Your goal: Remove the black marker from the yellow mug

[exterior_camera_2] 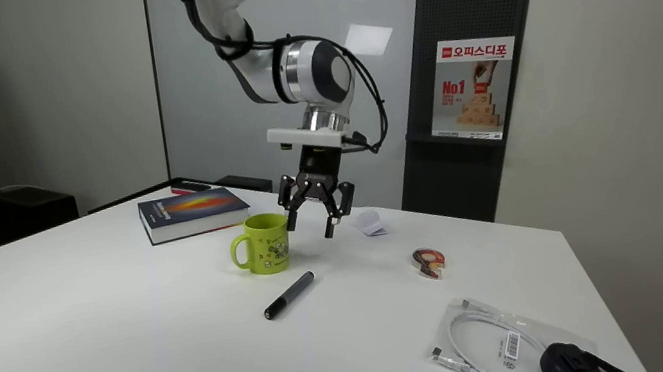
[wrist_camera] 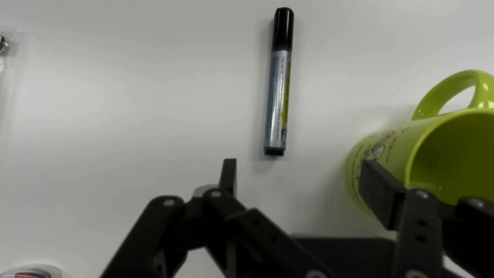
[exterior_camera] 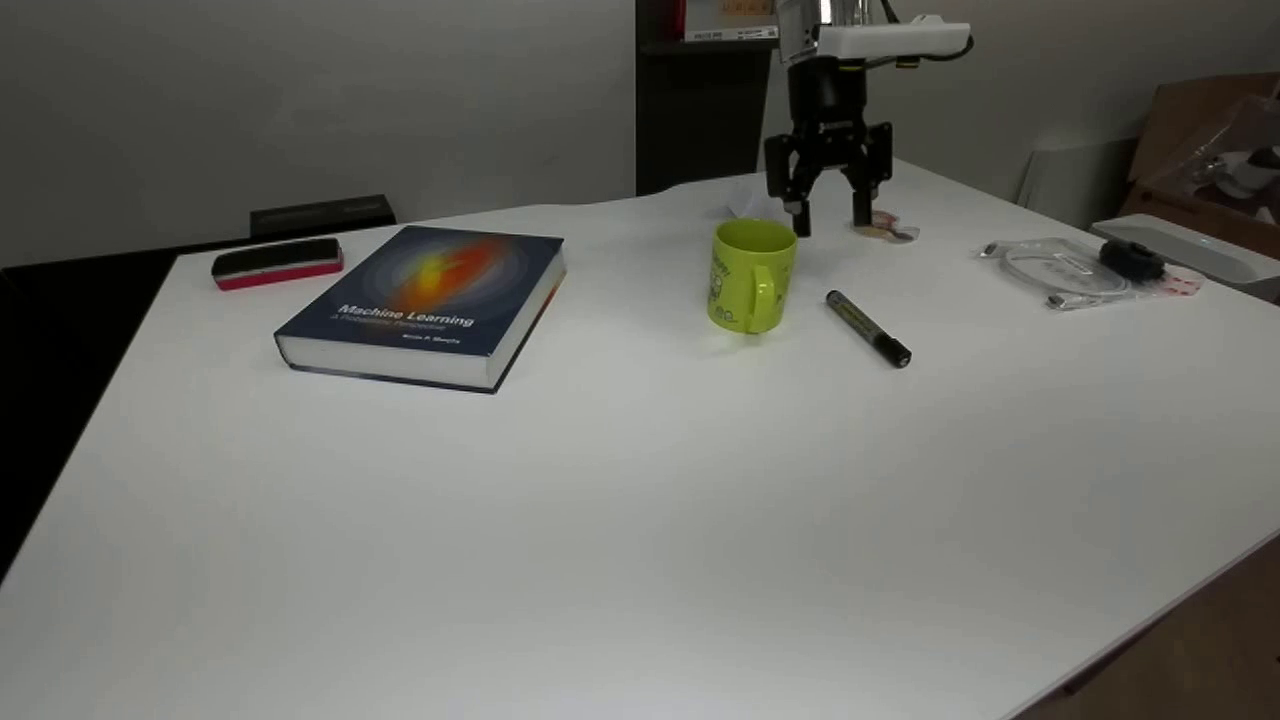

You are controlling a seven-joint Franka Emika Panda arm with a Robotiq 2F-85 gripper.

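Observation:
The black marker lies flat on the table, with a black cap and a grey, yellow-marked barrel; it shows in both exterior views point(exterior_camera: 866, 328) point(exterior_camera_2: 290, 295) and in the wrist view point(wrist_camera: 278, 92). The yellow mug, yellow-green with dark drawings, stands upright beside it in both exterior views point(exterior_camera: 738, 285) point(exterior_camera_2: 274, 246) and at the right of the wrist view point(wrist_camera: 397, 143); the part of its inside that shows holds nothing. My gripper point(exterior_camera: 833, 230) point(exterior_camera_2: 311, 233) point(wrist_camera: 297, 162) is open and empty above the table, pointing down. One finger overlaps the mug in the wrist view; contact cannot be told.
A thick blue book point(exterior_camera: 430, 300) point(exterior_camera_2: 195, 211) and a red-and-black eraser point(exterior_camera: 278, 264) lie beyond the mug. A bagged white cable point(exterior_camera_2: 490, 345) with a black piece point(exterior_camera_2: 567, 365), a small tape roll point(exterior_camera_2: 429, 261) and crumpled white paper point(exterior_camera_2: 370, 222) lie on the table.

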